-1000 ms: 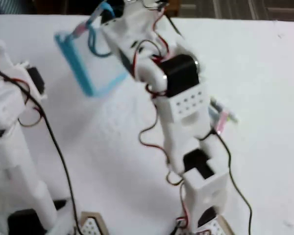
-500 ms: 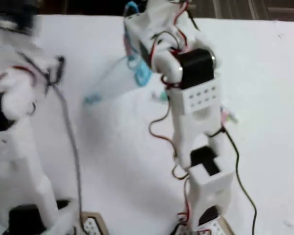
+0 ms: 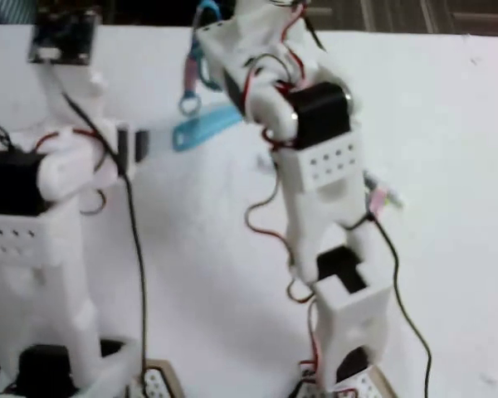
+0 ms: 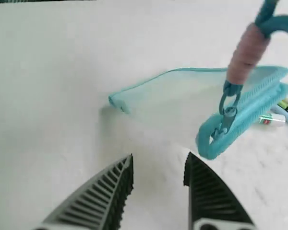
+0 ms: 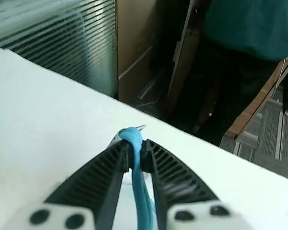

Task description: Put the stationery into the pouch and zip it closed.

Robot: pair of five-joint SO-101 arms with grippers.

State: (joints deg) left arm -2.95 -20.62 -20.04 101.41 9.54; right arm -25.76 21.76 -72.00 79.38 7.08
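The table (image 3: 448,108) carries everything, and by the look of it the job is hardly begun. The right arm (image 3: 315,166) stands in the middle of the table and stretches toward the far edge. The left arm (image 3: 41,215) stands along the left edge.

The pouch (image 4: 182,91) is near the far edge, between the two arms. One end rests on the table and the other is raised, hanging by its cord (image 4: 245,48). Through its clear side it looks flat and empty. I cannot tell whether the zip is open or shut.

The pens (image 3: 378,199) lie loose on the table to the right of the right arm, outside the pouch. The left wrist view also shows pen ends on the table just past the pouch's raised end, and these are outside it too.

The right gripper (image 5: 134,143) is up at the far edge, its jaws pinched tight on the blue loop of the cord. The left gripper (image 4: 158,160) hovers low over the table just short of the pouch, with its jaws apart and nothing between them.

So nothing is packed yet. As I judge it, the pouch needs to be laid down or steadied with its mouth open. Then each pen has to go in, and after that the zip has to be drawn shut. All of that is left to do.
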